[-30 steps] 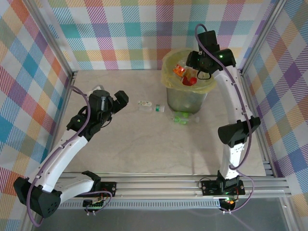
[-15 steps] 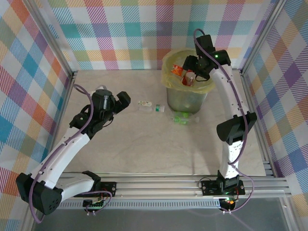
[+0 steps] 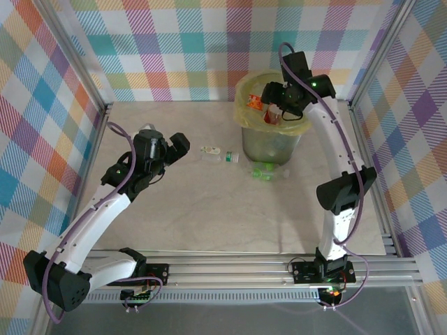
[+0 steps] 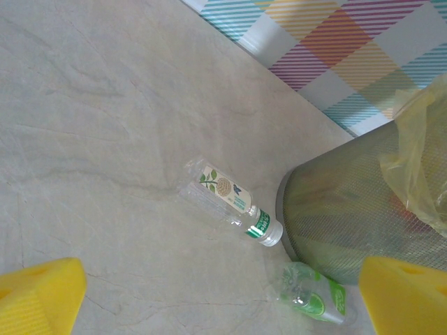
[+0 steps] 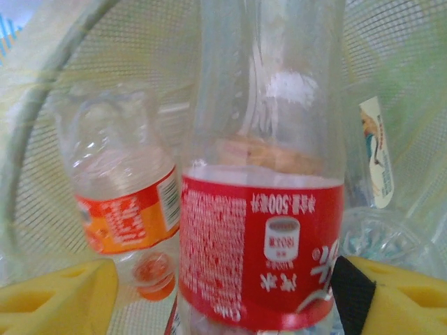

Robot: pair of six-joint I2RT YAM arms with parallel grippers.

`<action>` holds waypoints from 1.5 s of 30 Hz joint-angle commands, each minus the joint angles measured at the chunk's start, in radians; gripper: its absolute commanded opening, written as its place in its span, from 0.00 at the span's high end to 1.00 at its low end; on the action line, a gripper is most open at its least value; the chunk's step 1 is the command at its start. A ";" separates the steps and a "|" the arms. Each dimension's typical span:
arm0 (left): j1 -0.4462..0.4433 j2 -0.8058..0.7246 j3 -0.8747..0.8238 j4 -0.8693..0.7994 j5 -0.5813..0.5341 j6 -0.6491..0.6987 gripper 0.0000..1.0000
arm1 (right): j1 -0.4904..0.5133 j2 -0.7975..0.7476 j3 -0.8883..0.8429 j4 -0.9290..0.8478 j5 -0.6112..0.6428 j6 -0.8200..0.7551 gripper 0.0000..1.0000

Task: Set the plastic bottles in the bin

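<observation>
- Yellow pads of your right gripper [image 5: 227,296] stand apart over the bin [image 3: 269,143]. One pad is clear of the red-labelled bottle [image 5: 262,258] between them, so this gripper is released, not clamping.
- That bottle is tipped neck-down inside the bin's mouth. An orange-labelled bottle [image 5: 122,209] is beside it, near the mesh wall.
- Your left gripper [image 4: 222,296] is spread wide and empty above the desk [image 4: 105,139].
- Two bottles lie on the desk below it. The clear bottle with a green-and-white label [image 4: 227,199] has its cap close to the bin's foot. The crumpled green-labelled bottle [image 4: 314,296] lies just beside the bin.
- Expect both to be light, thin-walled and slick, so they will probably dent under the pads and could squirt out sideways.
- Take hold across the middle of the body, on the label, with the pads square to the bottle's length.
- For the crumpled one, come in from the side away from the bin, where there looks to be more room for the pads.
</observation>
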 commanded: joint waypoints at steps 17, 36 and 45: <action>0.013 0.013 -0.023 0.011 -0.007 0.011 0.00 | -0.002 -0.007 0.105 0.014 0.272 -0.142 0.25; 0.014 0.013 -0.026 0.002 -0.012 0.012 0.00 | -0.052 0.231 0.291 -0.009 0.183 -0.319 0.41; 0.014 0.013 -0.026 0.003 -0.012 0.011 0.00 | -0.052 0.184 0.244 0.024 0.061 -0.424 0.53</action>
